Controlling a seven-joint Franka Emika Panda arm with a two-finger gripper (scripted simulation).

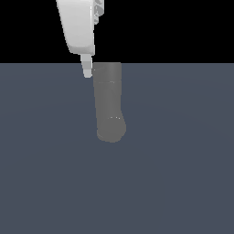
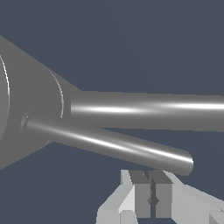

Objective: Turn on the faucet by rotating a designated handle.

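Hovering gripper [image 2: 152,199] beside handle [image 2: 109,146], fingers pressed together, seemingly not touching; faucet [image 1: 109,105] body behind; bare floor [image 1: 183,173] around.

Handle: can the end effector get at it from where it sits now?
Probably yes. In the wrist view the end effector sits beside the handle near its free end, fingers together, nothing between them.

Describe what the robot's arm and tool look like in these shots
The arm's end is a glossy white, smooth tapered housing with small ribbed details near its top edge. The tool below it is a narrow, stepped white piece. In the wrist view its fingers are white and angular with flat dark grey inner pads. No cables or markings are visible.
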